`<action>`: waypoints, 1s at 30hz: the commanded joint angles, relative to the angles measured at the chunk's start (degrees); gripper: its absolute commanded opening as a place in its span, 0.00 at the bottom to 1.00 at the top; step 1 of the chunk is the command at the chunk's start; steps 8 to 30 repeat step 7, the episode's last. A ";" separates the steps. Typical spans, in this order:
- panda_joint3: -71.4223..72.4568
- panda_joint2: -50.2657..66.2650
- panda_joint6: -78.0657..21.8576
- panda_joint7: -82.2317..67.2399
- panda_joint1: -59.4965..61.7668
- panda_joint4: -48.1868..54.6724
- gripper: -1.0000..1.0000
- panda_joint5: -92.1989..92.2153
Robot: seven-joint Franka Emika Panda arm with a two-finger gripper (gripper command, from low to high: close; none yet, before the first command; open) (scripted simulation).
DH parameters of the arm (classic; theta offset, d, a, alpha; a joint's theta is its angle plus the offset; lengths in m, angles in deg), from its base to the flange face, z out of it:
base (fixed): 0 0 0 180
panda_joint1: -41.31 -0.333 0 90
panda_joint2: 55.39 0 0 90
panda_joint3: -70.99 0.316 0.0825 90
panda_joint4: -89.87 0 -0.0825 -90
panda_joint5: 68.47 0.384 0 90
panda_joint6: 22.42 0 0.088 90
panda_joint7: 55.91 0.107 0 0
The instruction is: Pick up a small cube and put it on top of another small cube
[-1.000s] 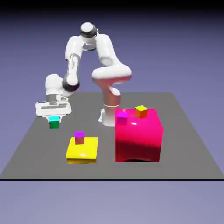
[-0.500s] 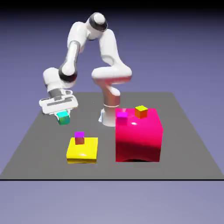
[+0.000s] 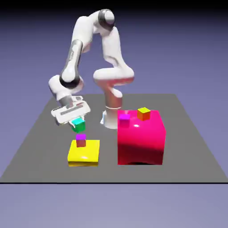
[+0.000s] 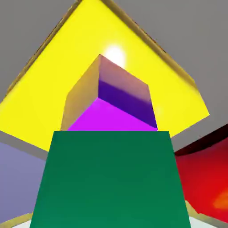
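My gripper (image 3: 78, 125) is shut on the small cyan-topped, green-sided cube (image 3: 79, 124), which hangs in the air just above and slightly behind the magenta-topped, brown-red cube (image 3: 80, 140). That cube rests on a flat yellow slab (image 3: 83, 152). In the hand view the green cube (image 4: 109, 178) fills the lower half and hides my fingertips. Beyond it the magenta-topped cube (image 4: 113, 100) shows close on the yellow slab (image 4: 35, 107).
A large red block (image 3: 141, 138) stands to the exterior view's right of the slab, carrying an all-magenta cube (image 3: 124, 120) and an orange, yellow-topped cube (image 3: 143, 113). The red block's edge (image 4: 207, 178) shows at the hand view's right. The robot's base (image 3: 112, 111) stands behind.
The arm has carried the green cube toward the exterior view's right and nearer the camera, from left of the slab to just over the magenta-topped cube. The grip stayed shut.
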 commanded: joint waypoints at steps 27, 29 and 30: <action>-1.45 8.08 -1.24 -9.24 -5.36 1.41 1.00 12.76; -1.45 8.08 -1.24 -9.24 -5.36 1.41 1.00 12.76; -1.45 8.08 -1.24 -9.24 -5.36 1.41 1.00 12.76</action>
